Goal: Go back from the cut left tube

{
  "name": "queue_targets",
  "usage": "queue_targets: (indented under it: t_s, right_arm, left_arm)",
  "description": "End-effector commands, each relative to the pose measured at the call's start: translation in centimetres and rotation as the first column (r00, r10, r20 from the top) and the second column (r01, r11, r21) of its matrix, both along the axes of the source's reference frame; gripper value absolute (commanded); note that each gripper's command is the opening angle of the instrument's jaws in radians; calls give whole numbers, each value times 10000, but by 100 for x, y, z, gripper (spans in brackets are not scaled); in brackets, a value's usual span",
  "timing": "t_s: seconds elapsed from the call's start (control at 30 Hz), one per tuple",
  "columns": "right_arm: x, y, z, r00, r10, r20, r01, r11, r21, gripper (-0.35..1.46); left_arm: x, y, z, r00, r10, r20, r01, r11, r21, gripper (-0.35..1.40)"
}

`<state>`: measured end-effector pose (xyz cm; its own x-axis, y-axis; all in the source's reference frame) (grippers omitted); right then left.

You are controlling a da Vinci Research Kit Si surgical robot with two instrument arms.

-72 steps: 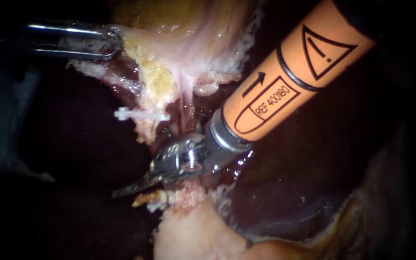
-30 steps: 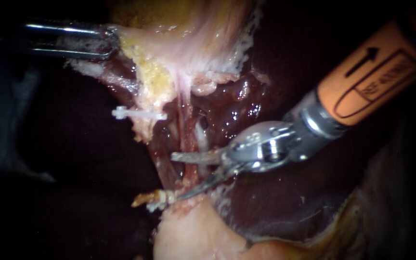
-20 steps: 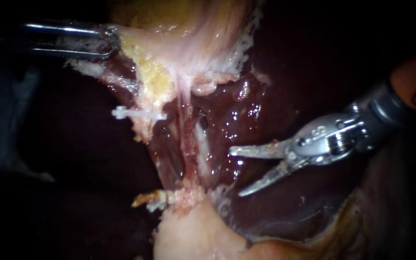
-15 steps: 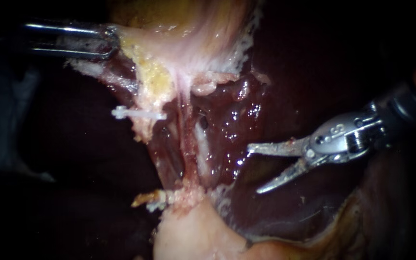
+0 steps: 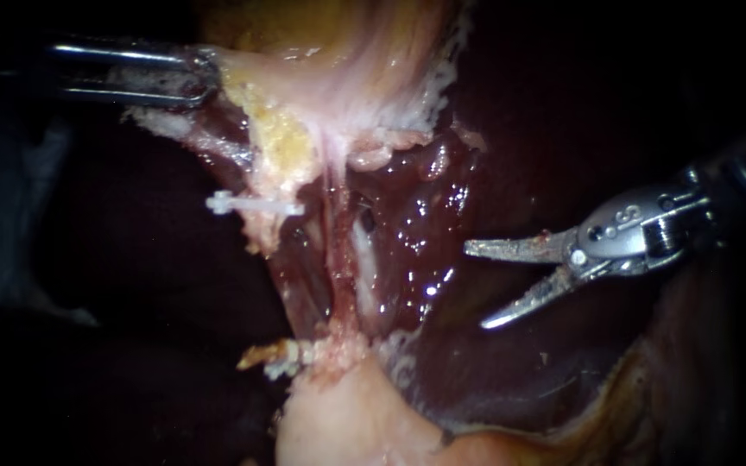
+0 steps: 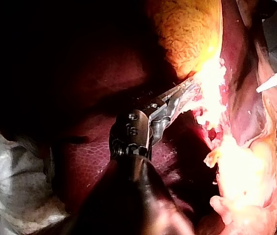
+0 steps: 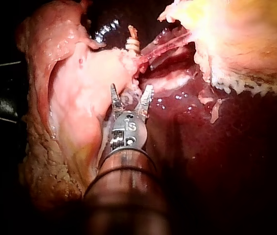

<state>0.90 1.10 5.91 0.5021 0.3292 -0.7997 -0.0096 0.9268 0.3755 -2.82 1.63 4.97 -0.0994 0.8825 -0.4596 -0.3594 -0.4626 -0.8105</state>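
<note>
Cut left tube sat centre-left, in two pieces. The far piece ended under a white clip. The near stump lay by the pale lump at the near edge, with a clear gap between it and the far piece. Just right of it a second tube ran whole.

Right instrument was well right of both tubes, over the liver, touching nothing. Its hand gaped wide, jaws far apart, empty. Looked parked there to leave the cut site clear.

Left instrument was at the far left, hand clamped on the edge of the gallbladder. Probably it held the gallbladder to keep the tubes stretched and in view.

Hard to make out:
- Cut faces were too small and wet to read.
- Left jaw tips were buried in tissue.
- Right shaft was cut off at the edge.
- Glare washed out the stumps in the left wrist view.
</note>
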Motion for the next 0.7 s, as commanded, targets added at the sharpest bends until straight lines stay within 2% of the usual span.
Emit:
queue_targets:
  t_s: [0.03,0.23,0.33,0.7]
  right_arm:
    - [0,0,0,10000,0,0,0,10000,3,145]
    - [-2,1,1,10000,5,5,-5,10000,3,145]
    - [-3,0,1,10000,7,7,-7,10000,4,145]
    - [-3,1,1,10000,26,20,-26,10000,5,143]
  left_arm:
    - [-2,0,3,10000,-46,-54,46,10000,-34,-35]
    - [-25,-8,23,10000,46,-11,-46,9999,-104,-35]
    - [-31,-14,30,10000,83,36,-82,9999,-146,-35]
    - [-32,-14,32,9999,109,50,-108,9998,-151,-35]
